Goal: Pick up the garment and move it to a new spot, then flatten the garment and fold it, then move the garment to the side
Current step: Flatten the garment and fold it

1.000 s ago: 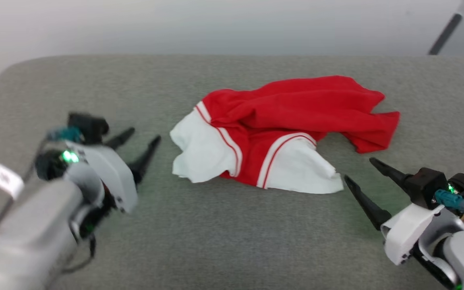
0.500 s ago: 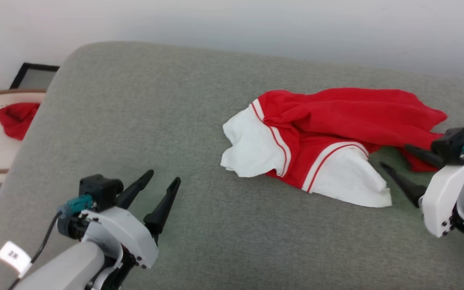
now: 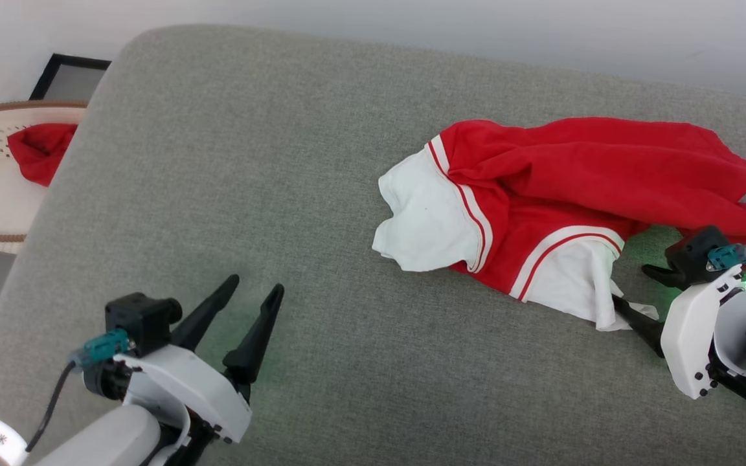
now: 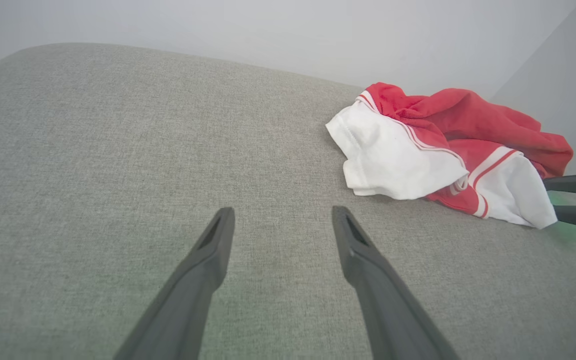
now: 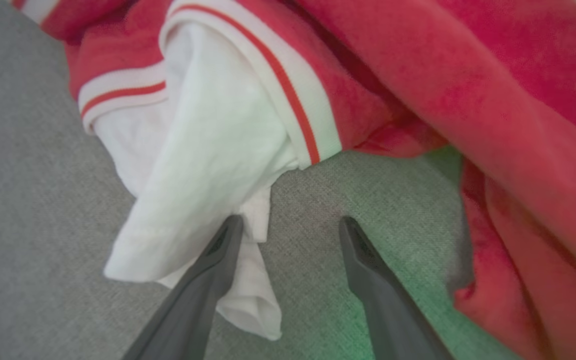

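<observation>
Right gripper [image 3: 629, 285] moved in, open, apparently touching garment [image 3: 574, 168] corner

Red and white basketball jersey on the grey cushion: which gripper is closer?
Right. The right gripper, open, is at a white corner of the red and white jersey, one finger touching it. The left gripper, open, is above bare grey cushion, apart from it.

Garment [image 3: 574, 168] lies on cushion [image 3: 250, 162], right hand [image 5: 290, 220] at its edge.
</observation>
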You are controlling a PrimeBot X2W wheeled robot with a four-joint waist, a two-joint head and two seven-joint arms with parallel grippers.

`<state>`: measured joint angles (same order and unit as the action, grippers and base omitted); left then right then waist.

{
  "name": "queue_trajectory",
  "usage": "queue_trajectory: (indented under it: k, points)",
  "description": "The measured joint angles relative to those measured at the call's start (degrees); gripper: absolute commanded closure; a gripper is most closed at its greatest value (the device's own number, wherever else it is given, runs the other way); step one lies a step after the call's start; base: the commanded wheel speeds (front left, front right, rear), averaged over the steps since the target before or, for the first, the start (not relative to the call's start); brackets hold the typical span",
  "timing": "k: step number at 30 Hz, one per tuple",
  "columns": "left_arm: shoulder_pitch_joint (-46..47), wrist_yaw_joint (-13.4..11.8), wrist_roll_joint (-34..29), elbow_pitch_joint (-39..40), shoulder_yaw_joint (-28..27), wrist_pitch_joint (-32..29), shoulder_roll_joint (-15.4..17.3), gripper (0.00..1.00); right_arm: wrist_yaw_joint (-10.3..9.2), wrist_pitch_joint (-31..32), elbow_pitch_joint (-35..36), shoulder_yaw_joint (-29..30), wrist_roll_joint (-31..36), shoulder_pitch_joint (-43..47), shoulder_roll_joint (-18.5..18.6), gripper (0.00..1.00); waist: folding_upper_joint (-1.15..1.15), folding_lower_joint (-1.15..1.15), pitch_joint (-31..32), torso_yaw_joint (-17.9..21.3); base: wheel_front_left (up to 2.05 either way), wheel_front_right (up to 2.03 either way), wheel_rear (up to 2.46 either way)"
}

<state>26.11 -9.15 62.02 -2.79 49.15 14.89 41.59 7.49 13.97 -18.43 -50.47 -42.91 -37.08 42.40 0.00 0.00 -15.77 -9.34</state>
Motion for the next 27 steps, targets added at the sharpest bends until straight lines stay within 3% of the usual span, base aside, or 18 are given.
queue_trajectory:
  k: [9,11,12,14,15,21,27]
  points:
    - [-0.94,0.05,-0.15,-0.13,-0.71,0.01,-1.29,0.0,-0.18,2.45,1.14,-6.09,-0.31,-3.65,1.34,0.0,0.0,0.0,-0.58,0.37,0.0,0.0,0.0]
    - [-0.98,0.08,-0.51,-0.31,-0.89,0.02,-1.58,0.0,-0.18,3.6,1.45,-7.7,-0.3,-5.0,1.8,0.27,0.0,0.0,-0.79,0.38,0.0,0.0,0.0]
    - [-1.02,0.13,-0.54,-0.45,-0.97,0.05,-1.79,0.0,-0.18,4.12,1.53,-8.49,-0.23,-5.67,1.93,0.52,0.0,0.0,-0.86,0.35,0.0,0.0,0.0]
    - [-1.16,0.36,-0.6,-0.7,-1.02,0.08,-2.3,0.0,-0.12,5.03,1.82,-10.09,0.16,-6.9,2.27,0.88,0.0,0.0,-0.95,0.2,0.0,0.0,0.0]
    - [-1.23,0.51,-0.63,-0.83,-1.04,0.09,-2.56,0.0,-0.12,5.31,1.98,-10.76,0.08,-7.3,2.46,1.0,0.0,0.0,-0.96,0.09,0.0,0.0,0.0]
    - [-1.88,1.08,-1.07,-1.65,-1.58,0.09,-3.71,0.0,0.13,4.64,1.25,-12.46,-1.53,-8.57,2.86,1.0,0.0,0.0,-0.74,-0.34,0.0,0.0,0.0]
    - [-3.69,1.08,-1.42,-1.6,-3.05,0.19,-4.19,0.0,0.04,0.79,-2.81,-7.61,-1.56,-7.84,4.67,1.0,0.0,0.0,-0.28,0.32,0.0,0.0,0.0]
